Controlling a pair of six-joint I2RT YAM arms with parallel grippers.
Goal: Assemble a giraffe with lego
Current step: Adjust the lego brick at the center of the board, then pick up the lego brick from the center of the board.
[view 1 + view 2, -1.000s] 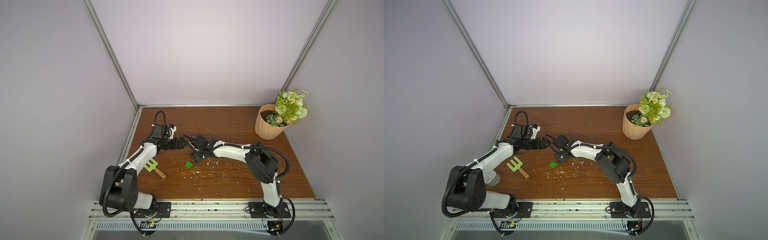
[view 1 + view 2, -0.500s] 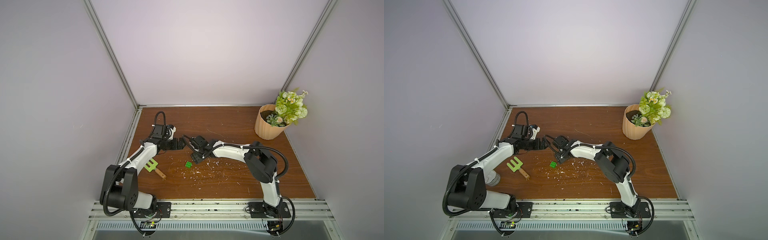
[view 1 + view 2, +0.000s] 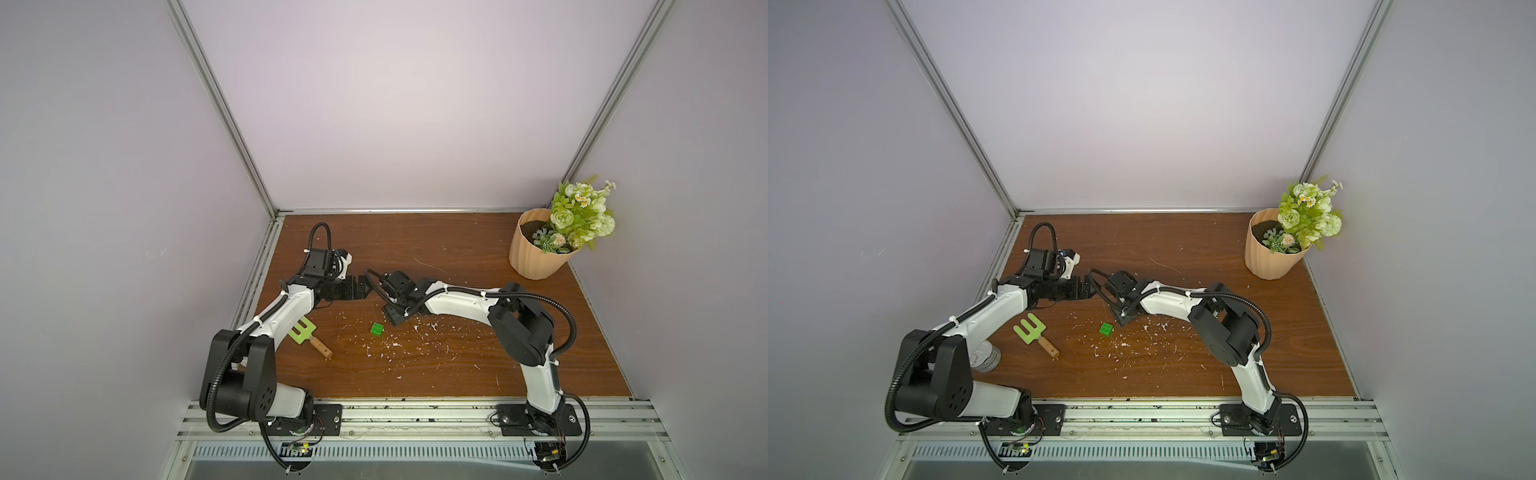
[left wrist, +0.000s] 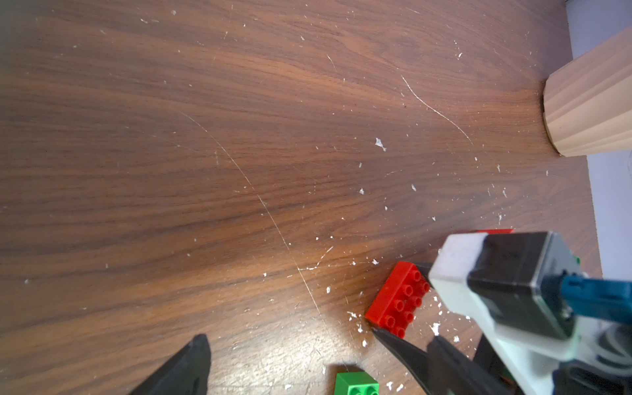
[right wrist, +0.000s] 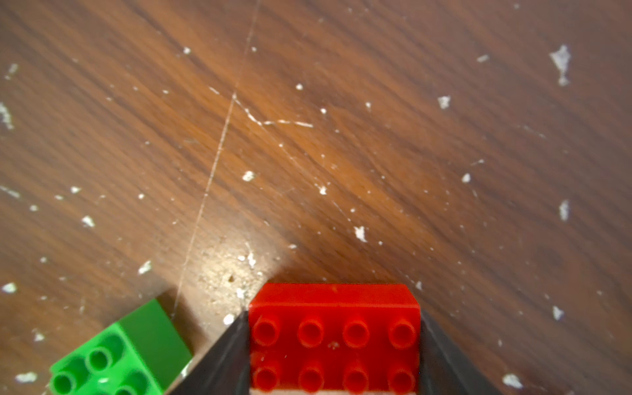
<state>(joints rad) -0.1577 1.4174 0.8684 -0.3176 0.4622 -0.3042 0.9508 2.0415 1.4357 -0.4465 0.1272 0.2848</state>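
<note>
A red lego brick (image 5: 334, 338) with eight studs lies on the wooden table between the fingers of my right gripper (image 5: 334, 313). Both fingers press its short ends, as the left wrist view also shows (image 4: 400, 301). In both top views the right gripper (image 3: 392, 318) (image 3: 1123, 318) hides that brick. A small green brick (image 3: 377, 328) (image 3: 1106, 328) (image 5: 119, 355) lies loose just beside it. My left gripper (image 3: 363, 289) (image 4: 321, 342) is open close by, facing the right one and holding nothing. No joined giraffe is in view.
A green slotted tool with a wooden handle (image 3: 305, 332) (image 3: 1032, 332) lies by the left arm. A ribbed pot of flowers (image 3: 540, 249) (image 3: 1273, 253) stands at the back right corner. White flecks litter the table around the bricks. Walls close three sides.
Both arms stand almost where they were. The green brick has not moved.
</note>
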